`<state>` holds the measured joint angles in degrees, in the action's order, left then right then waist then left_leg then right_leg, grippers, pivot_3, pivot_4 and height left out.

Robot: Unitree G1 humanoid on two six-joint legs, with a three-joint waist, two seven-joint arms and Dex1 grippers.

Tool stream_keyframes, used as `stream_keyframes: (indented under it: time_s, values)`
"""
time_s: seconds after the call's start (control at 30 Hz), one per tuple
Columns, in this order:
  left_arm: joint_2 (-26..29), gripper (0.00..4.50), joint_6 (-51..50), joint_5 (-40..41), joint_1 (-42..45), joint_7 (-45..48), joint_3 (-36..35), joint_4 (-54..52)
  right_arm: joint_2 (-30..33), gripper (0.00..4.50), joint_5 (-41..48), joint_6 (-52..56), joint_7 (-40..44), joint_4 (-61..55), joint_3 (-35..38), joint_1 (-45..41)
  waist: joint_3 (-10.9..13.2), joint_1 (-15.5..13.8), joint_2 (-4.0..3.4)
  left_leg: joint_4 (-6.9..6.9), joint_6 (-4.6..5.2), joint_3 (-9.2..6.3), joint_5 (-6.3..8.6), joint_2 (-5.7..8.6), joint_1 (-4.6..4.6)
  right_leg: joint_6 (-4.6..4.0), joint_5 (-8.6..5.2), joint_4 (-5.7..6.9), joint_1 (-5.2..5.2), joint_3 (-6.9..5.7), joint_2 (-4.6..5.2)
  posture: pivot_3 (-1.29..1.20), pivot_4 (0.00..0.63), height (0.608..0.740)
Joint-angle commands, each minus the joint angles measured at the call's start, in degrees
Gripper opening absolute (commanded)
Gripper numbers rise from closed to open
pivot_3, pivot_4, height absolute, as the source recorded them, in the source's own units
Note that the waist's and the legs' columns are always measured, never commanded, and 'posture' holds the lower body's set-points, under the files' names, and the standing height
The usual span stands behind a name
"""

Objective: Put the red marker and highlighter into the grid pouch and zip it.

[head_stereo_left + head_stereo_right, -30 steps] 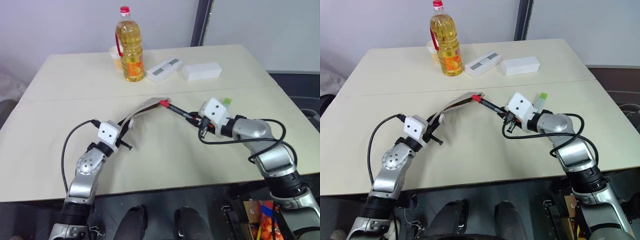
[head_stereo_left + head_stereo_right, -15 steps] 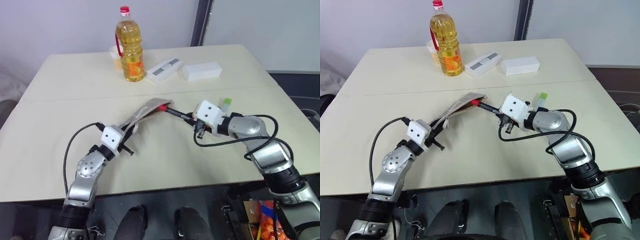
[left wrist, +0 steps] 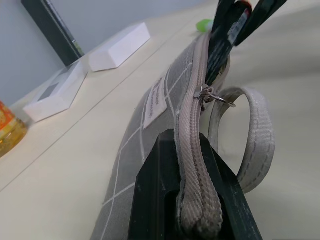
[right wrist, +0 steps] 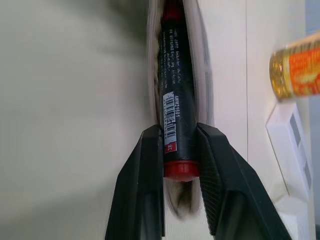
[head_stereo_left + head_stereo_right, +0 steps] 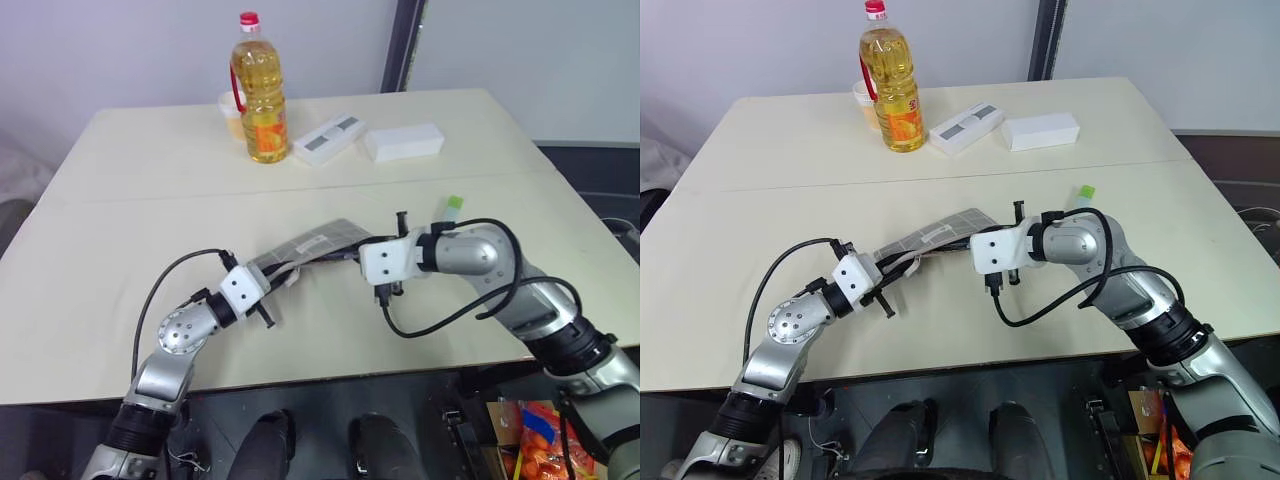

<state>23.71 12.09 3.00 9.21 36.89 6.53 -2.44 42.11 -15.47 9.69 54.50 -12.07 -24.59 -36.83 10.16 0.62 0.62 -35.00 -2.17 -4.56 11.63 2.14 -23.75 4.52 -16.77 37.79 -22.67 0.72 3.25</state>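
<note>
Pinching the pouch's zippered edge, the left gripper is holding it above the table while the right gripper is grasping the marker partly inside; the highlighter is lying nearby.

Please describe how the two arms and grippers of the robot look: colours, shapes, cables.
Both arms are silver-grey metal with rounded joints. Each wrist bears a white box and a looping black cable. The left gripper and the right gripper each have two black, wedge-shaped fingers.
</note>
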Motion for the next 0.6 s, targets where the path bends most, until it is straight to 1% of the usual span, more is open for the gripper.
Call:
stream_keyframes:
  time_s: [0.03, 0.13, 0.23, 0.37, 0.4, 0.43, 0.5, 0.6]
  values:
    - [-0.16, 0.0, -0.16, 0.32, 0.41, -1.38, -1.04, -2.6, -1.05, 2.81, 0.67, 1.25, -1.66, -1.41, 4.02, -0.06, 0.0, -0.08, 0.0, 0.0, 0.0, 0.0, 0.0, 0.01, 0.0, 0.0, 0.0, 0.0, 0.01, 0.0, 0.01, 0.0, 0.15, 0.74]
    - [-0.86, 0.0, -0.97, 0.2, 0.29, -3.56, -2.12, -2.47, -2.57, 4.31, 4.58, 6.02, -2.1, -2.46, 7.98, 1.99, 0.0, -0.13, 0.01, -0.03, 0.0, -0.01, 0.0, 0.01, 0.0, 0.0, 0.0, 0.0, 0.03, 0.0, 0.02, 0.0, 0.15, 0.74]
    - [-2.67, 0.0, -1.86, -0.58, 0.56, -8.32, -3.95, -1.25, -6.71, 4.31, 13.37, 15.74, -4.82, -1.77, 18.03, 4.14, 0.0, -0.14, 0.01, -0.03, 0.0, -0.02, 0.0, 0.01, 0.0, 0.01, 0.01, 0.0, 0.03, -0.01, 0.02, 0.0, 0.15, 0.74]
    - [-3.83, 0.0, -2.37, -1.85, 0.31, -10.67, -3.5, -1.12, -10.23, 4.31, 17.87, 25.51, -10.89, 4.22, 26.55, 3.99, -0.01, -0.12, 0.01, -0.05, 0.0, -0.02, 0.0, 0.01, 0.01, 0.01, 0.01, 0.02, 0.05, -0.01, 0.01, 0.0, 0.15, 0.74]
    - [-4.08, 0.0, -2.29, -2.43, 0.24, -11.06, -3.02, -1.0, -11.81, 4.31, 17.67, 28.78, -15.51, 7.71, 29.31, 2.89, -0.01, -0.06, 0.02, -0.05, 0.01, -0.02, 0.0, 0.01, 0.03, 0.01, 0.02, 0.02, 0.08, -0.01, 0.01, 0.0, 0.15, 0.74]
    - [-4.29, 0.0, -2.28, -2.73, 0.19, -11.32, -2.68, -0.93, -13.48, 4.42, 17.1, 30.93, -20.52, 10.67, 31.71, 1.78, -0.01, 0.02, 0.02, -0.04, 0.0, -0.02, 0.0, 0.01, 0.04, 0.01, 0.02, 0.03, 0.09, -0.01, 0.01, 0.0, 0.15, 0.74]
    - [-4.81, 0.0, -2.32, -3.16, 0.16, -11.88, -2.33, -0.91, -15.89, 4.42, 15.73, 33.85, -28.52, 15.72, 34.71, -0.22, 0.0, -0.03, 0.01, -0.03, 0.01, 0.02, 0.0, 0.02, 0.06, 0.0, 0.02, 0.07, 0.06, 0.01, 0.01, 0.0, 0.15, 0.74]
    - [-5.73, 0.0, -2.46, -2.8, -0.1, -11.97, -2.0, -1.73, -19.88, 4.42, 17.74, 38.2, -36.83, 22.3, 40.32, -3.33, -0.01, 0.12, 0.0, -0.01, 0.0, 0.06, 0.0, 0.02, 0.05, 0.0, 0.02, 0.12, 0.0, 0.05, 0.01, 0.0, 0.15, 0.74]
